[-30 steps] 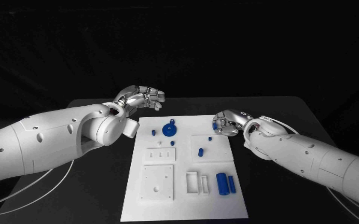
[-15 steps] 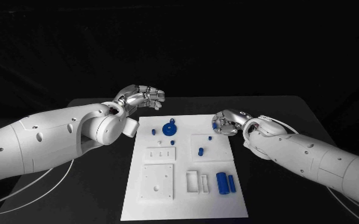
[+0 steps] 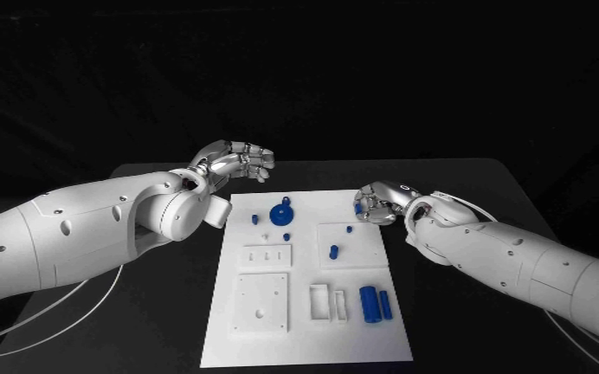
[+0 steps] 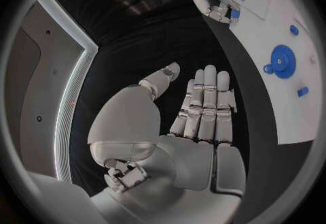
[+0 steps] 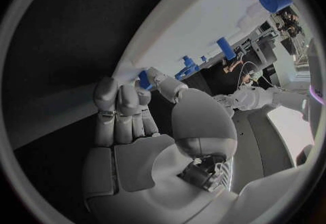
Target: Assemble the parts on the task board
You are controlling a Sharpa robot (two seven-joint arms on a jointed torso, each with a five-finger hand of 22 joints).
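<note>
Task board (image 3: 250, 339): white plate lying flat in the middle of the black bench (image 3: 163, 305), its long side running away from the robot.

Parts on board: blue gear (image 3: 282, 215) sitting near the far end, with a small blue peg (image 3: 256, 219) just beside it and another small blue peg (image 3: 287, 236) near it; a short blue piece (image 3: 333, 253) lying on a raised white square at mid-board; two blue cylinders (image 3: 370, 303) lying side by side near the right edge, beside two white slots.

Left hand (image 3: 235, 163): hovering above the bench just off the board's far left corner; the left wrist view is showing its fingers (image 4: 207, 104) stretched out straight and side by side, grasping nothing.

Right hand (image 3: 381, 203): hanging at the board's far right edge, fingers (image 5: 122, 105) curled inward. A small blue part (image 5: 144, 79) is showing at the fingertips in the right wrist view, between the thumb and a finger, close over the board's edge.
</note>
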